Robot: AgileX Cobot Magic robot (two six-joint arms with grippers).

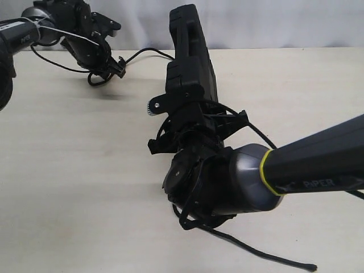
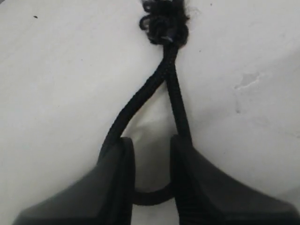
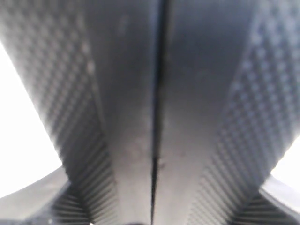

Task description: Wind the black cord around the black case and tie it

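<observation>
Black cord [image 2: 178, 101] links left gripper [image 2: 151, 145] to black case [image 1: 190, 51] in right gripper [image 1: 193, 122].

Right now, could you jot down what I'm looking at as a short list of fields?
case: black, standing on end, clamped low down by the right gripper
cord: black, runs from the left gripper to the case, loose end lying on the table
left gripper: fingers apart, cord loop across the gap
</observation>
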